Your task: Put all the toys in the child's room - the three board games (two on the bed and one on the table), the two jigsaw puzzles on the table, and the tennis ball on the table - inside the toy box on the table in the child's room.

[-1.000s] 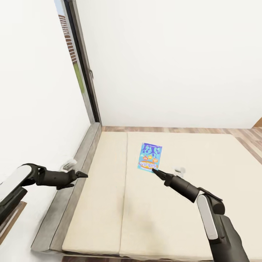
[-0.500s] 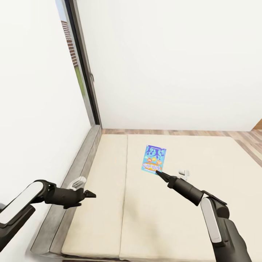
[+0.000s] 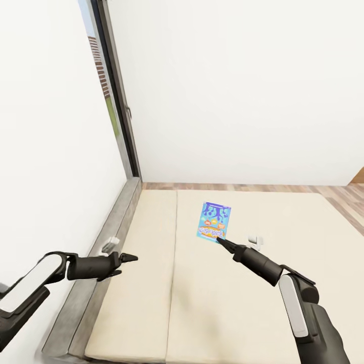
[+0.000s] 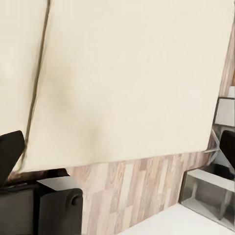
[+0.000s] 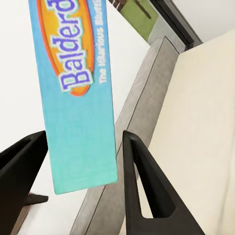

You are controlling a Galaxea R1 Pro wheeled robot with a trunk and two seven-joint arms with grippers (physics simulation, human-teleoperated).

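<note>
A small blue cartoon-printed board game (image 3: 214, 221) hangs level just above the cream bed (image 3: 273, 263), right of the bed's lengthwise seam. My right gripper (image 3: 221, 240) is shut on the game's near end. In the right wrist view the "Balderdash" side panel of the board game (image 5: 78, 122) sits between the two dark fingers (image 5: 142, 186), one on each flat face. My left gripper (image 3: 130, 258) hovers open and empty over the bed's left edge. In the left wrist view its fingertips (image 4: 11, 149) stand wide apart over the bed (image 4: 127, 83).
A grey bed frame (image 3: 103, 253) runs along the white left wall below a dark-framed window (image 3: 114, 106). Wood-plank floor (image 3: 253, 187) lies beyond the bed's far edge and at its right. The left wrist view shows floor (image 4: 137, 196) past the mattress end.
The head view has shifted slightly. My left arm swung back and right over the mattress edge. The right gripper and the blue game moved a little to the right together.
</note>
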